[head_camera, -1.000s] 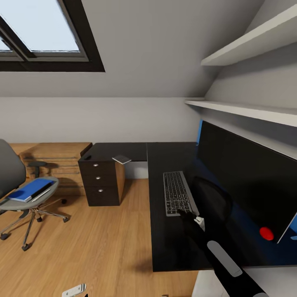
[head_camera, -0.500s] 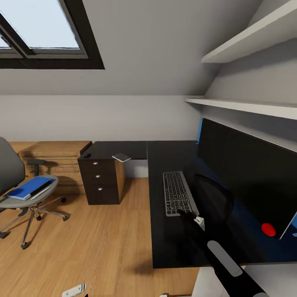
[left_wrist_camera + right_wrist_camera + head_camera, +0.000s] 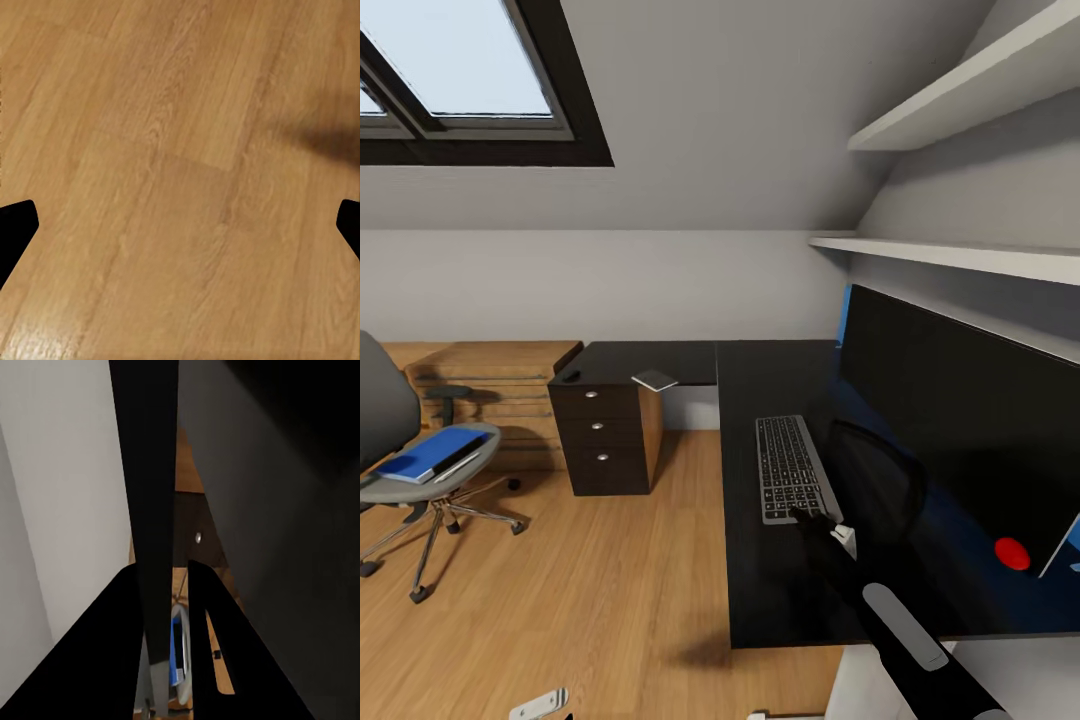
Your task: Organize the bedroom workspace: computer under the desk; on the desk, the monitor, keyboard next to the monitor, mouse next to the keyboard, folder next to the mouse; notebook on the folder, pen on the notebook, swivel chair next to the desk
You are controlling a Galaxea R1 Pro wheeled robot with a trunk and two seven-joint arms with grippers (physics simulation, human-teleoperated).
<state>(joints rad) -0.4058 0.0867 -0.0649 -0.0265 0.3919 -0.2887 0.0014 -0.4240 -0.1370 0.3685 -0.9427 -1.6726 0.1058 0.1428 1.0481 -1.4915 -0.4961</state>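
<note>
swivel chair (image 3: 405, 440) cut off at edge (backrest), monitor (image 3: 970, 430) cropped too

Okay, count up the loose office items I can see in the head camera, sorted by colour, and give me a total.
Blue: 1, the folder on the swivel chair seat.
Grey or silver: 3, the keyboard in my right gripper, the notebook over the drawer unit and the pen on the chair seat.
Black or dark: 2, the monitor and the mouse.
Red: 1, the item on the desk by the monitor.
Total: 7.

Black desk (image 3: 760, 590) with monitor (image 3: 960, 420), notebook (image 3: 654, 380); keyboard held above it.
</note>
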